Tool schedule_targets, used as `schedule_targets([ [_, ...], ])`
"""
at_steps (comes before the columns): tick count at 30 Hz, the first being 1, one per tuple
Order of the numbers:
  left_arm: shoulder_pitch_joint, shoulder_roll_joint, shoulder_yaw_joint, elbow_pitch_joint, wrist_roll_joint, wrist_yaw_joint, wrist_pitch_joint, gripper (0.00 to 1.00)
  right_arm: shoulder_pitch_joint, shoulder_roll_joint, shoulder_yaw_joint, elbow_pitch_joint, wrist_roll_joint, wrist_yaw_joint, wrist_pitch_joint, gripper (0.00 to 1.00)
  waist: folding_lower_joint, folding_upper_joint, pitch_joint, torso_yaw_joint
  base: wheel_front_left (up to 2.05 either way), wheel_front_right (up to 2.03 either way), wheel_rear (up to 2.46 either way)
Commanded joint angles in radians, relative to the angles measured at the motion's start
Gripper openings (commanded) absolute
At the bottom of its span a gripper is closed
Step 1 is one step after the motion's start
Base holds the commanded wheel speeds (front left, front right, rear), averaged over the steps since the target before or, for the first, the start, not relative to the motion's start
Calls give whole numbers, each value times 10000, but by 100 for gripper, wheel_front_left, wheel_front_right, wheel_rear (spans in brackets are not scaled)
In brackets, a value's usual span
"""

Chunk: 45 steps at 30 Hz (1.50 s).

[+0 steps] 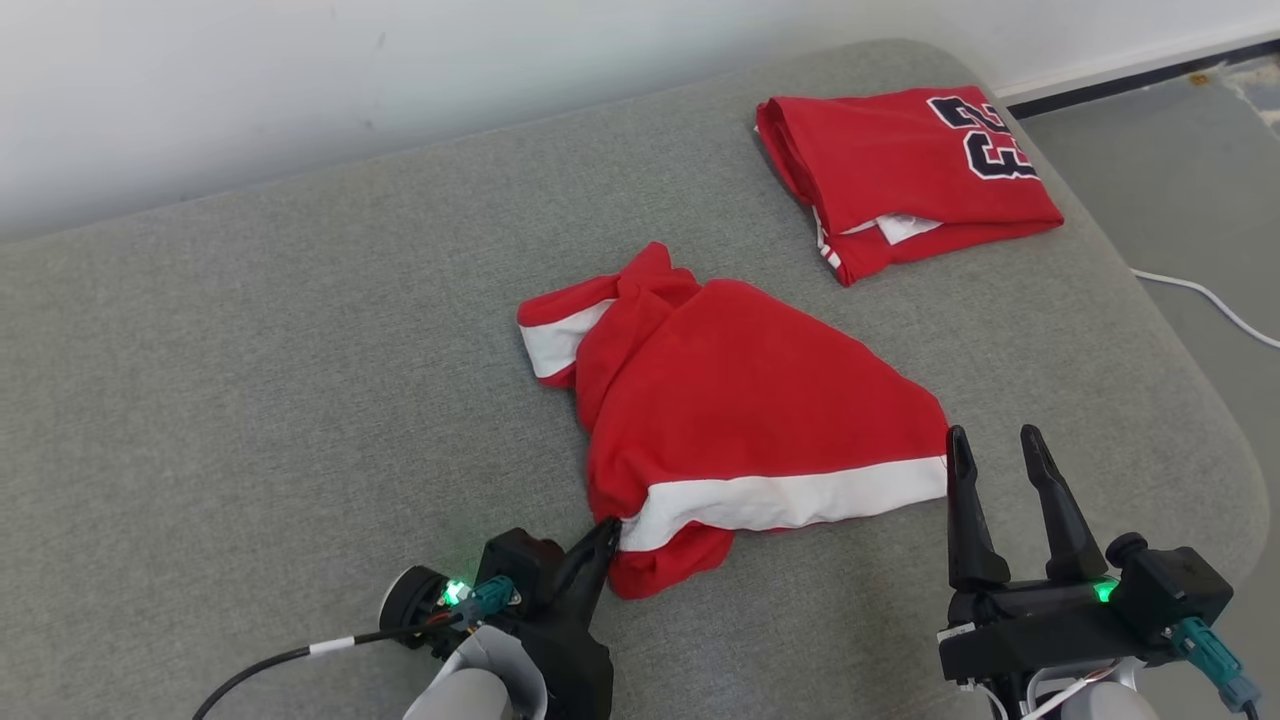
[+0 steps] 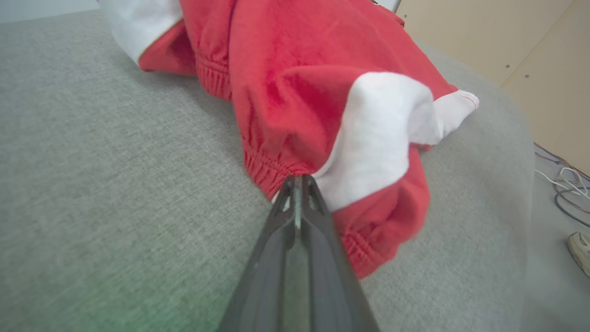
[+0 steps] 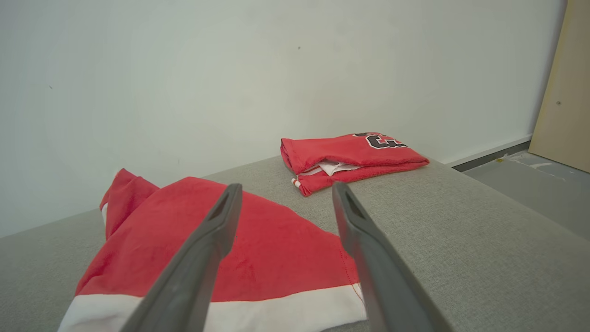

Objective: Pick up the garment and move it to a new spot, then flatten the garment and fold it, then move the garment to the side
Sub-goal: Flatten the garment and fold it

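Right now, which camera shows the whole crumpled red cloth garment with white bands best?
The head view: the crumpled red garment lies whole in it. The left wrist view gives its hem, pinched by the left gripper; the right wrist view, its near edge.

Head camera looks steeply down over the grey cushion (image 1: 250, 350) toward the wall (image 1: 300, 80). Left wrist camera sits close against the red garment (image 2: 286, 92). Right wrist camera skims low across it, sharing the folded jersey (image 3: 350, 154) with the head view.
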Motion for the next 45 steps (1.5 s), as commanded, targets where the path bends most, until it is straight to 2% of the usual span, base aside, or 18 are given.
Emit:
schedule_targets([
  [1, -133, -3, 39, 35, -99, 23, -55, 0, -45, 41, 1, -32, -57, -27, -47, 100, -1, -1, -6, 66, 0, 0, 0],
  [11, 4, 223, 803, -777, 182, 150, -67, 0, 53, 1, -70, -28, -111, -27, -46, 100, -1, -1, -157, 750, 0, 0, 0],
  [19, 291, 224, 1281, -1569, 506, 256, -68, 0, 57, -61, -116, 9, -68, -27, -46, 100, -1, -1, -272, 1036, 0, 0, 0],
  [20, 315, 254, 1428, -1787, 595, 312, -70, 16, 90, -72, -139, 1, -61, -27, -46, 100, -1, -1, -293, 1087, 0, 0, 0],
  [21, 345, 307, 1596, -2080, 673, 406, -70, 48, 126, -77, -173, -5, -52, -27, -46, 100, -1, -1, -316, 1141, 0, 0, 0],
  [22, 465, 349, 1751, -2326, 715, 485, -68, 100, 160, -70, -177, -10, -49, -27, -46, 100, -1, -1, -340, 1196, 0, 0, 0],
  [28, 1342, 829, 3170, -4302, 1376, 1009, -69, 100, 287, -51, -255, -42, -79, -27, -46, 100, -1, -1, -563, 1651, 0, 0, 0],
  [29, 1342, 829, 3170, -4302, 1376, 1009, -69, 100, 287, -51, -255, -42, -79, -27, -46, 100, -1, -1, -563, 1651, 0, 0, 0],
  [36, 2743, 1335, 4980, -5996, 1879, 1307, -69, 100, 387, -105, -257, -29, -102, -27, -46, 100, -1, -1, -874, 2089, 0, 0, 0],
  [41, 4092, 1410, 6136, -6809, 2222, 1423, -69, 100, 553, -141, -239, 31, -106, -27, -47, 100, -1, -1, -1125, 2394, 0, 0, 0],
  [45, 4866, 1366, 6477, -6862, 2354, 1473, -70, 100, 654, -159, -207, 88, -123, -27, -47, 100, -1, -1, -1287, 2550, 0, 0, 0],
])
